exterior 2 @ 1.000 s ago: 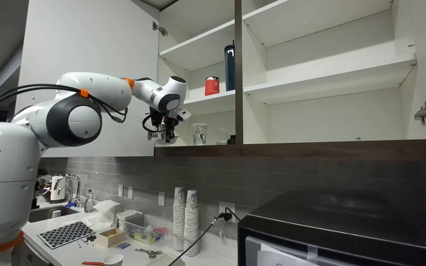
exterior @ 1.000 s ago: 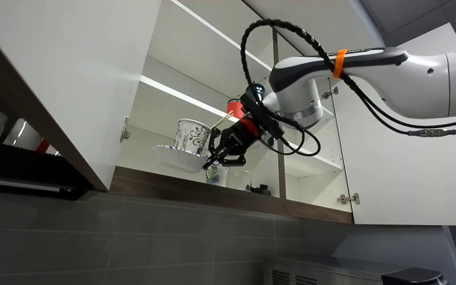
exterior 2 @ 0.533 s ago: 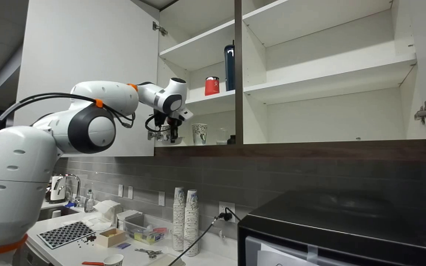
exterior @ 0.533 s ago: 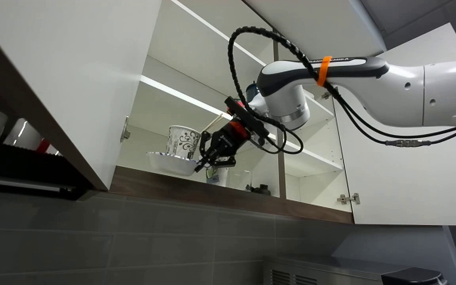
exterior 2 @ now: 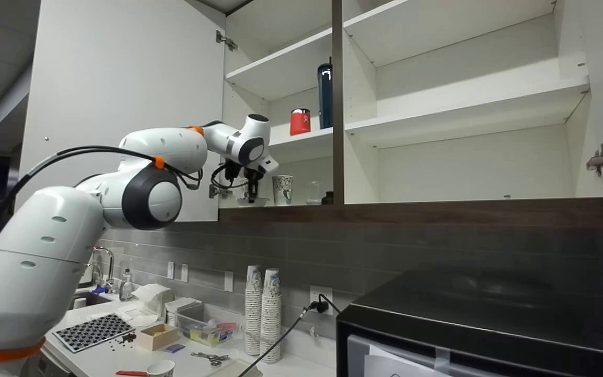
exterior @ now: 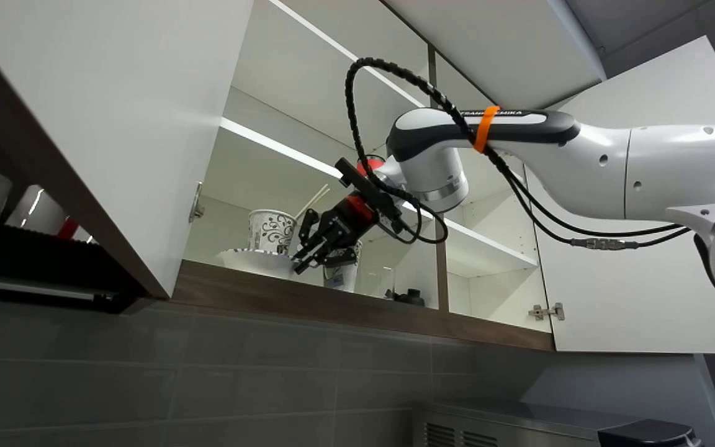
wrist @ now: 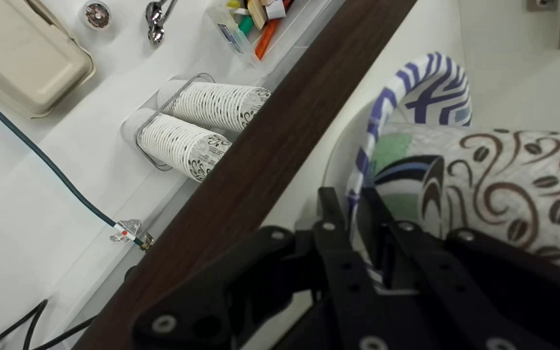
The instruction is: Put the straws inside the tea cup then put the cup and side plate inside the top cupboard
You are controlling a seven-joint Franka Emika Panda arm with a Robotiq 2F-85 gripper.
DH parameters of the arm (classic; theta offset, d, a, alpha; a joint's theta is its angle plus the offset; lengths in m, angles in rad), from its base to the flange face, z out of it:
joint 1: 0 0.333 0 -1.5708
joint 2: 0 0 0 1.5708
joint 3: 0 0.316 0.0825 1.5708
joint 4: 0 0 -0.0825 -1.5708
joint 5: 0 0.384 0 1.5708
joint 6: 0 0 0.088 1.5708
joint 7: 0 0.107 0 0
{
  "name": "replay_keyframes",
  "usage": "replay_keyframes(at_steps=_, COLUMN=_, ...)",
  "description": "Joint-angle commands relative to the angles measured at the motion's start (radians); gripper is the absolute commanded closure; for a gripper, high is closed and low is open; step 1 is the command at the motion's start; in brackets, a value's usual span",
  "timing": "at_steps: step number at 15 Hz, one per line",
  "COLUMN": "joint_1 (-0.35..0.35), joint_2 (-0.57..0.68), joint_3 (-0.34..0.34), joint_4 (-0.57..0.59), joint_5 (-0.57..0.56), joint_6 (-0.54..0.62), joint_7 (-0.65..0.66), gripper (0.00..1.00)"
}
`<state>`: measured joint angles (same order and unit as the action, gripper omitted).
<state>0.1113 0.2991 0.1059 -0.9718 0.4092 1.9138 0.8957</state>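
Two straws (exterior: 314,200): leaning right from cup (exterior: 270,232) | cup: in plate (exterior: 252,263) | plate: inside cupboard (exterior 2: 437,89), near edge, left of beaker (exterior 2: 282,189) | gripper (wrist: 350,194): fingers slightly spread, plate's rim between them

On the robot arm (exterior: 587,164), upper right of an exterior view, you can read "EMIKA"; the letters before it are partly covered by the cable (exterior: 350,93) and the orange band (exterior: 485,130). Pale lettering on the black gripper (exterior: 297,262) is too small for you to read. At the right of your wrist view, the tea cup (wrist: 489,189) bears a green, black and blue emblem; left of centre, fine print on the stacked paper cups (wrist: 173,141) is too blurred to read. You also see a pale emblem on the red tumbler (exterior 2: 300,123), upper middle of an exterior view.
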Motion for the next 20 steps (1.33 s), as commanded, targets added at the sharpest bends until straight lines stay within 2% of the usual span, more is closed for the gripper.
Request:
replay_keyframes(at_steps=1, joint_1=0.009, joint_2=0.060, joint_3=-0.006, joint_4=0.093, joint_5=-0.018, joint_6=-0.023, joint_7=0.058, gripper=0.49)
replay_keyframes(at_steps=6, joint_1=0.008, joint_2=0.069, joint_3=-0.012, joint_4=0.116, joint_5=-0.024, joint_6=-0.027, joint_7=0.082, gripper=0.12)
replay_keyframes(at_steps=8, joint_1=0.005, joint_2=0.064, joint_3=-0.015, joint_4=0.118, joint_5=-0.019, joint_6=-0.025, joint_7=0.092, gripper=0.01)
replay_keyframes(at_steps=15, joint_1=-0.037, joint_2=0.020, joint_3=0.001, joint_4=0.091, joint_5=0.046, joint_6=-0.109, joint_7=0.040, gripper=0.00)
replay_keyframes(at_steps=18, joint_1=-0.082, joint_2=-0.011, joint_3=0.027, joint_4=0.067, joint_5=0.136, joint_6=-0.206, joint_7=-0.130, gripper=0.00)
replay_keyframes(at_steps=20, joint_1=-0.102, joint_2=-0.051, joint_3=0.029, joint_4=0.030, joint_5=0.177, joint_6=-0.220, joint_7=-0.262, gripper=0.00)
